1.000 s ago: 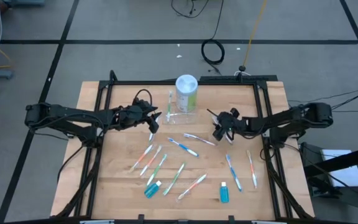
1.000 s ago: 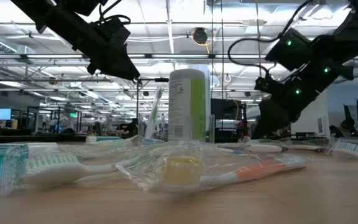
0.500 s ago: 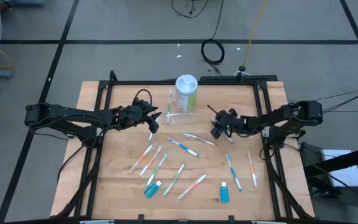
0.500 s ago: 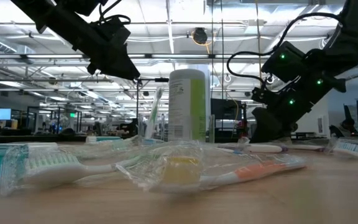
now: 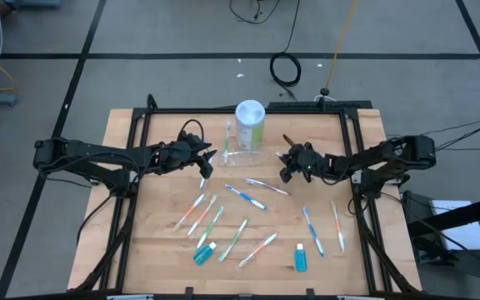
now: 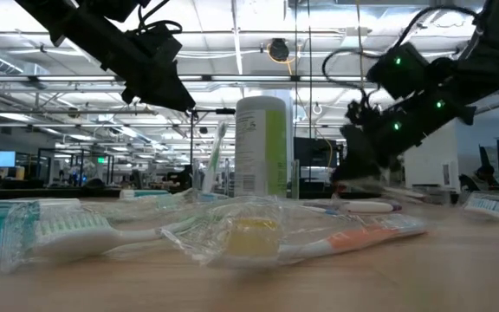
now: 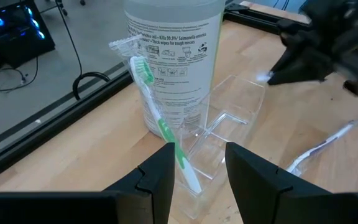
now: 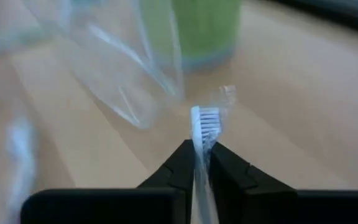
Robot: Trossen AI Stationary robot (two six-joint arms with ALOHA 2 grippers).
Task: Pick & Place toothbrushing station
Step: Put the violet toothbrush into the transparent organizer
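The left arm reaches in from nine o'clock, its left gripper [image 5: 204, 160] hovering above the table with fingers [image 7: 157, 177] parted. The right arm stretches in from three o'clock, wrist raised, its right gripper [image 8: 198, 163] pinched shut on a wrapped toothbrush [image 8: 202, 127].

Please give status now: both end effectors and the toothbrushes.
Right end effector shut on a white toothbrush, near the bottle. Left end effector open, hovering by the green toothbrush in the clear holder. Nothing blocking.
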